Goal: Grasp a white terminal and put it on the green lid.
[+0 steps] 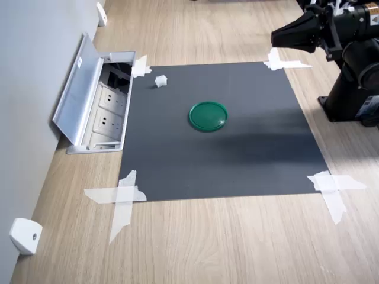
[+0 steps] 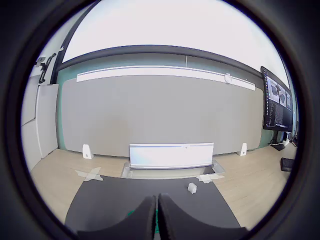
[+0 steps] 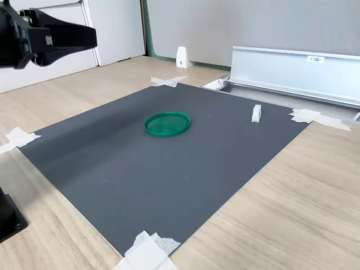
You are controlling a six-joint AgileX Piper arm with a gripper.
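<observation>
Dark mat (image 1: 225, 160) taped flat | gripper (image 1: 276, 36) held high, fingers (image 2: 142, 220) closed, empty | white terminal (image 1: 160, 81) ahead of fingertips, ungrasped | green lid (image 1: 208, 116) below.

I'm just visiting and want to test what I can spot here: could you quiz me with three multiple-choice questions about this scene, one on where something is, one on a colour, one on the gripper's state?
1. Where does the white terminal lie?
A. On the lid
B. On the dark mat, near the desktop socket box
C. In the gripper

2. What colour is the lid?
A. Green
B. Red
C. White

3. How is the gripper now?
A. Shut on the terminal
B. Wide open over the lid
C. Shut, holding nothing, raised off the mat

Answers: 1 B, both exterior views show it on the mat by the corner next to the box. 2 A, a green disc in both exterior views. 3 C, in the wrist view its fingers meet with nothing between them.
</observation>
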